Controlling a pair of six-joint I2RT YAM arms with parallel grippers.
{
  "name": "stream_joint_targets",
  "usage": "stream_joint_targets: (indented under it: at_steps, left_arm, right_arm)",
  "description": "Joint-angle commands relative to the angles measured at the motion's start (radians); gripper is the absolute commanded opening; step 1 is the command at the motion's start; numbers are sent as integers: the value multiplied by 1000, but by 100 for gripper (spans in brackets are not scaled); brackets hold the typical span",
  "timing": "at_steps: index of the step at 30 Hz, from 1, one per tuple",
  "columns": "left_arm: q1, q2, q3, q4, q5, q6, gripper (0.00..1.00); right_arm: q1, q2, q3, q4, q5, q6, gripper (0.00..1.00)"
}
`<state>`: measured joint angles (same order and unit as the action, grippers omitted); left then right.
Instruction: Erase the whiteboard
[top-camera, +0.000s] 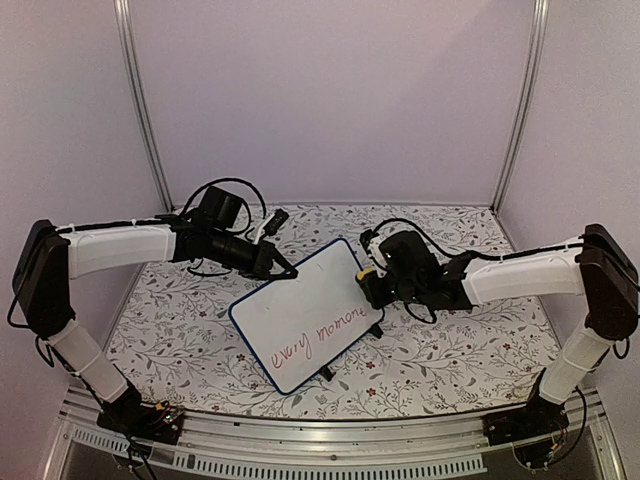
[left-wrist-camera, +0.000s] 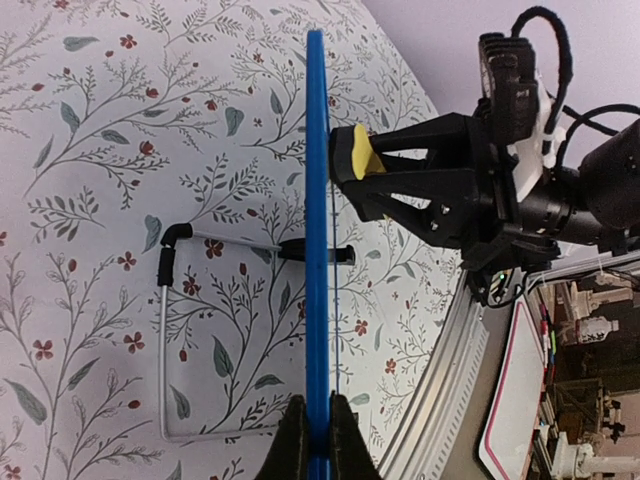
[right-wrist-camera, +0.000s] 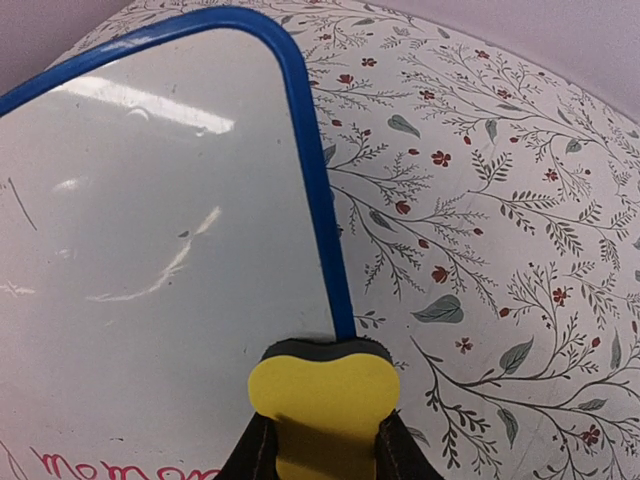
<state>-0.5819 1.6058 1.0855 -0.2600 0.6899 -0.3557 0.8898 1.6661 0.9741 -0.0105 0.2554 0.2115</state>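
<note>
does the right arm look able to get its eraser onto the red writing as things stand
Probably yes. The right gripper holds the yellow eraser at the edge of the whiteboard, with only bare board between it and the red writing. The left gripper pinches another edge.

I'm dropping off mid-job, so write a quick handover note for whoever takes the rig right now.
Left gripper: shut on the blue frame of the small white whiteboard, steadying it on the floral table.
Right gripper: shut on the yellow block eraser, at the board's right edge.
Done: both grasps made.
Left: the red words "every moment" are not yet wiped.
</note>
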Motion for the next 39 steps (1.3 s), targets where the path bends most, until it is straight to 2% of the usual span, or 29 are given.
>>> stream_joint_targets:
  at_steps: [1, 15, 28, 31, 39]
  left_arm:
    - [-3, 4, -4, 11, 41, 40, 0]
    - [-3, 16, -3, 13, 41, 38, 0]
    - [-3, 6, -3, 13, 29, 38, 1]
    - [-3, 9, -2, 11, 33, 38, 6]
    - [2, -20, -10, 26, 13, 37, 30]
  right_arm:
    - [-3, 28, -61, -28, -22, 24, 21]
    - [-3, -42, -156, -20, -34, 64, 21]
    - [-3, -160, -115, -67, -54, 63, 20]
    - [-2, -202, -122, -56, -56, 65, 20]
    - [8, -228, -122, -43, -90, 66, 21]
